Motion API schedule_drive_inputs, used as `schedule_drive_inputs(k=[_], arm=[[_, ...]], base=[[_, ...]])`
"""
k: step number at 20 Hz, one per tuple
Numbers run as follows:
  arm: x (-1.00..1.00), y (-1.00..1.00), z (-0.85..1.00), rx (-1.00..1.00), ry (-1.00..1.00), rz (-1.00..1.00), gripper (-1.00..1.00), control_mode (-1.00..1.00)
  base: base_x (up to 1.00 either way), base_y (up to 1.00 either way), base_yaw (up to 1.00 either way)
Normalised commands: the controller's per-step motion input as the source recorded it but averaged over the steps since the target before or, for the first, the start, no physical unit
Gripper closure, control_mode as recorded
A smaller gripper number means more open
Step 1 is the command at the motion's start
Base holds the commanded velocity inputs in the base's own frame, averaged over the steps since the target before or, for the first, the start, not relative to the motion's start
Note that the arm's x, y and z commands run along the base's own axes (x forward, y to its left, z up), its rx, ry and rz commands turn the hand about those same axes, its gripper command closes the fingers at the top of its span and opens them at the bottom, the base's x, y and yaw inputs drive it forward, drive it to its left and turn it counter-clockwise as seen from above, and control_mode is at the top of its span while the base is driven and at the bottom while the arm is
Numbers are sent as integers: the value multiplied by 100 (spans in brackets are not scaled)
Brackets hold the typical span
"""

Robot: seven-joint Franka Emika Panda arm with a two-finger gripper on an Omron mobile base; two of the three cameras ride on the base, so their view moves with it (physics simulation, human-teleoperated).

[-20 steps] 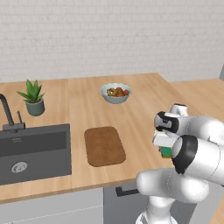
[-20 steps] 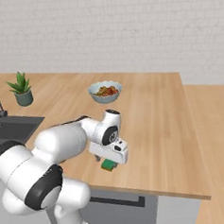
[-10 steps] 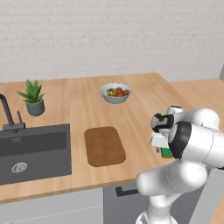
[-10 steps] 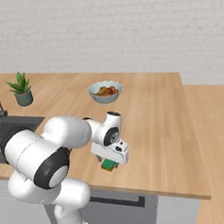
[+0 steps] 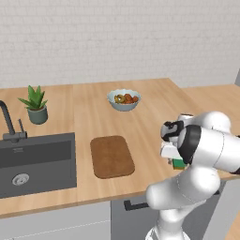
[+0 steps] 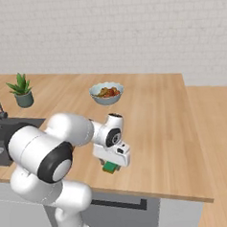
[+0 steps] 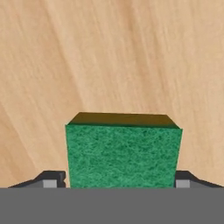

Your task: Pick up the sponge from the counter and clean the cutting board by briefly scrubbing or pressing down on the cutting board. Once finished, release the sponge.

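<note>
1. Broadly, the counter is a light wood-plank worktop that runs from the left edge back to a white brick wall; its right end stops at a straight side edge in the right base view, with bare floor beyond.
2. The white arm bends over the front right part of the counter, close to the front edge, with open wood behind it and to its left.
3. A dark grey sink is set into the front left of the counter, with a dark tap at its back rim.
4. The cutting board lies flat just right of the sink, near the front edge, well apart from the arm; a wide strip of bare wood lies between them.
5. A pale bowl of food stands toward the back, behind the board, and a potted plant stands behind the sink.
6. The gripper points down near the front edge, its jaws still open around the two sides of the sponge, which still rests on the wood.
7. The sponge's green face fills the space between the finger tips in the hand view.
8. No writing or label can be read on anything.
</note>
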Motion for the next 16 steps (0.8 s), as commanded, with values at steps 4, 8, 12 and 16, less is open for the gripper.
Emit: schedule_drive_inputs(k=[4,8,12,16], arm=[[0,35,-1,0,0,5,100,-100],[-1,49,29,0,-5,8,100,-100],[-1,59,51,0,-2,8,100,-100],[0,82,36,0,0,13,100,-100]], base=[[0,0,0],[0,0,0],[0,0,0],[0,0,0]])
